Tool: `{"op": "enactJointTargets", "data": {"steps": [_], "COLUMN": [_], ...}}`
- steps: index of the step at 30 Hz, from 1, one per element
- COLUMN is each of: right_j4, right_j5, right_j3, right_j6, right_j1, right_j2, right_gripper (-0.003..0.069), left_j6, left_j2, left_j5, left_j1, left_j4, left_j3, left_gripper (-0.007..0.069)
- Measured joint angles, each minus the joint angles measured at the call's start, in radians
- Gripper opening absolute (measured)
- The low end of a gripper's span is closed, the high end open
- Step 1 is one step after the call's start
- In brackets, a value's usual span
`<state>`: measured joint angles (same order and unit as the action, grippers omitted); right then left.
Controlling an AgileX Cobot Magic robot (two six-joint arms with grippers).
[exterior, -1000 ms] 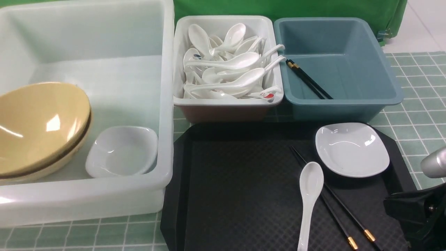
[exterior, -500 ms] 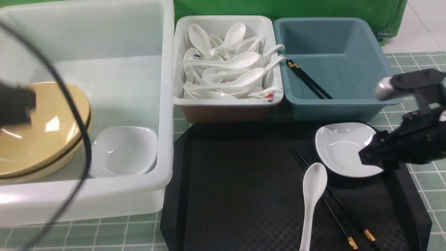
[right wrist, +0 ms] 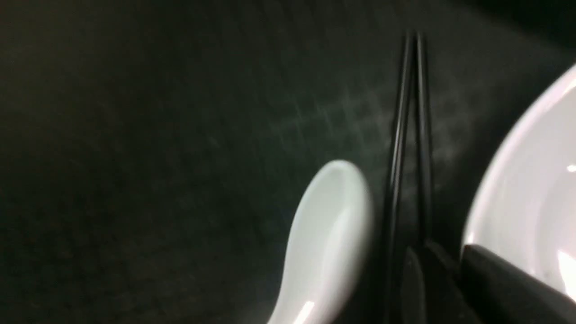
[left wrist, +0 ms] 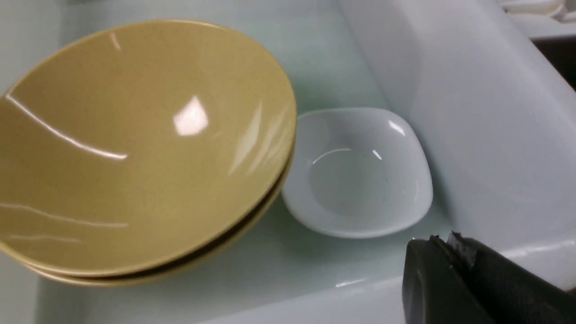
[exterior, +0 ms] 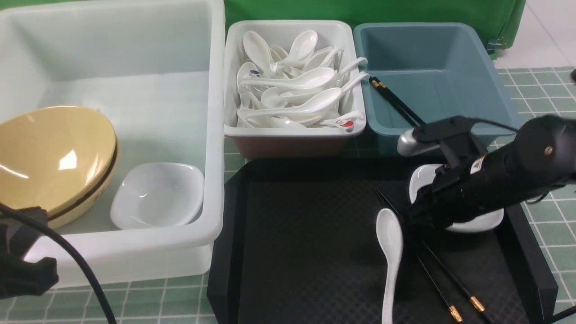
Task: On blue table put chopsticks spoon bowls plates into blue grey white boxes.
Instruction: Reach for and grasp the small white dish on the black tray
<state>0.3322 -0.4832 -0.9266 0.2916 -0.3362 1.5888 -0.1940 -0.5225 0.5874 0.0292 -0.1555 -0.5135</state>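
Two stacked tan bowls [exterior: 54,153] and a white plate [exterior: 157,195] lie in the large white tub [exterior: 216,135]; both show in the left wrist view, bowls [left wrist: 135,144] and plate [left wrist: 360,175]. On the black tray [exterior: 306,234] lie a spoon [exterior: 390,252], a pair of chopsticks [exterior: 450,288] and a second plate [exterior: 479,221]. My right gripper [exterior: 416,216] is low over the chopsticks [right wrist: 407,112], between spoon [right wrist: 328,238] and plate [right wrist: 531,202], jaws a little apart [right wrist: 443,252]. My left gripper [left wrist: 441,238] is shut and empty at the tub's near wall [exterior: 31,274].
A small white box [exterior: 231,81] heaped with several spoons stands behind the tray. The blue-grey box [exterior: 441,81] beside it holds one pair of chopsticks [exterior: 396,101]. Grid-cloth table [exterior: 535,90] shows at the right. My right arm covers much of the tray's plate.
My right arm swung in from the right edge, across the plate, down to the chopsticks. The spoon shifted slightly left. My left arm came in from the left edge to the lower left.
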Motion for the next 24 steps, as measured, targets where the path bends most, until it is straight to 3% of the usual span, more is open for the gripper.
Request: {"op": "enactJointTargets", "data": {"steps": [4,6,8,12,17,18,21,24], "right_j4": [-0.008,-0.015,-0.016,-0.003,0.066,0.08,0.105,0.12], "right_j5": [-0.012,-0.014,-0.02,-0.03,-0.014,-0.003,0.02,0.01], "right_j3": [-0.023,-0.028,-0.028,-0.027,-0.027,-0.027,-0.027,-0.046], "right_j6": [0.0,0.0,0.0,0.006,0.076,0.089,0.103,0.124], "right_j1": [0.06,0.151,0.207,0.253,0.197,0.15,0.078,0.017], "right_j2": [-0.069,-0.094,-0.082,-0.008,0.081,0.113,0.149,0.155], "right_gripper": [0.0231,0.0328,0.038,0.0413,0.0321,0.0241,0.0106,0.0039], "left_j6": [0.001,0.01,0.014,0.024,0.027,0.027,0.028,0.028], "left_j2": [0.001,0.001,0.001,0.001,0.001,0.001,0.001,0.001], "left_j5": [-0.046,-0.073,-0.088,-0.104,-0.129,-0.137,-0.141,-0.141], "left_j1": [0.0,0.0,0.0,0.0,0.0,0.0,0.0,0.0], "left_j4": [0.0,-0.003,-0.012,-0.03,-0.031,-0.032,-0.032,-0.032], "left_j3": [0.021,0.04,0.053,0.062,0.062,0.062,0.062,0.062], "left_gripper": [0.0001,0.0001,0.0001,0.0001,0.0001,0.0001,0.0001,0.0001]}}
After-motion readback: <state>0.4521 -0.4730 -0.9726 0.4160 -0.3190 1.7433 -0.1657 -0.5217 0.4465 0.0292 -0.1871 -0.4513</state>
